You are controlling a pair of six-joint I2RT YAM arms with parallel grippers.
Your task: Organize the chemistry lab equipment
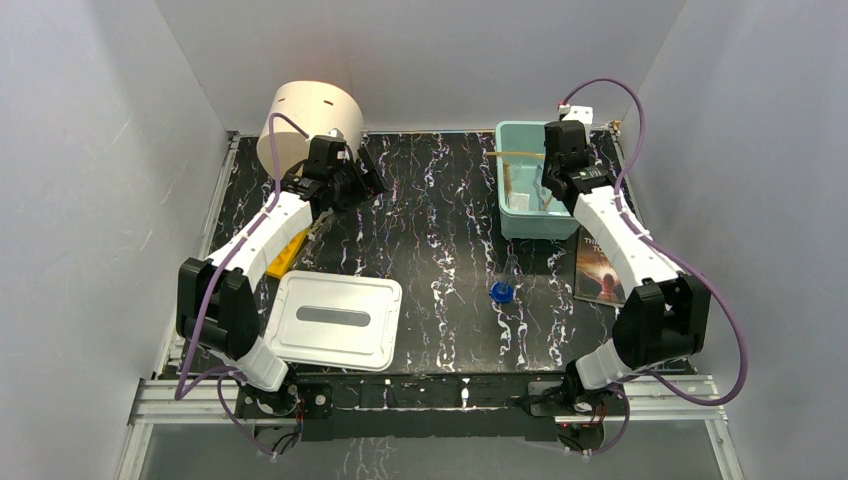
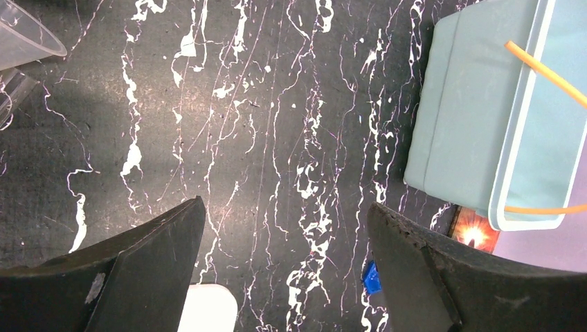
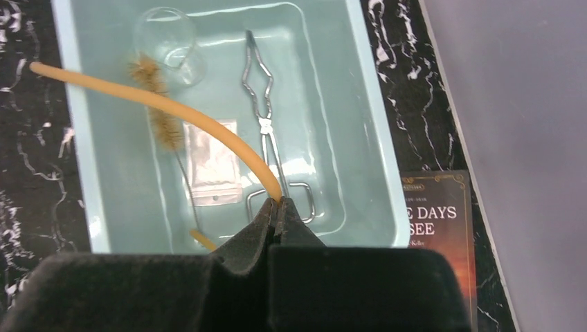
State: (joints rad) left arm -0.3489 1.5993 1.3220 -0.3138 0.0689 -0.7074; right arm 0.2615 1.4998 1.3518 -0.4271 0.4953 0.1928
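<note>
Right gripper (image 3: 277,207): jaws pinch tan rubber tube (image 3: 173,111) end over teal bin (image 3: 76,159), far right.
Best to swing the tube's overhanging left end inside the rim before releasing; left gripper (image 2: 284,235) jaws open, empty.

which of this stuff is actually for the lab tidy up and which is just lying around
For the job: rubber tube, brush, tongs, white packet, capped flask, yellow rack, beaker, teal tub.
Just lying about: book, cream cylinder.
</note>
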